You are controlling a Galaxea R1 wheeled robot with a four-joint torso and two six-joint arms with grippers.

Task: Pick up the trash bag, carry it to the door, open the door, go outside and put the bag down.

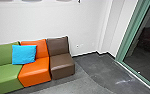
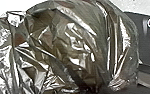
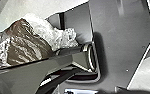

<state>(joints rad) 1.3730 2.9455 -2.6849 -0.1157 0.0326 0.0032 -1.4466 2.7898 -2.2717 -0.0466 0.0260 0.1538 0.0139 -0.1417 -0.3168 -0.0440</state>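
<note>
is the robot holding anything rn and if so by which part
Cannot be told: the trash bag is close to the left wrist camera, but any hold on it is hidden.

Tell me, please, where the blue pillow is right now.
In the head view, the pillow is on the left, resting where the green seat meets the orange seat, just left of the brown seat.

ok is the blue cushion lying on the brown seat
No, the blue cushion leans on the orange seat and overlaps the green one, away from the brown seat.
</note>
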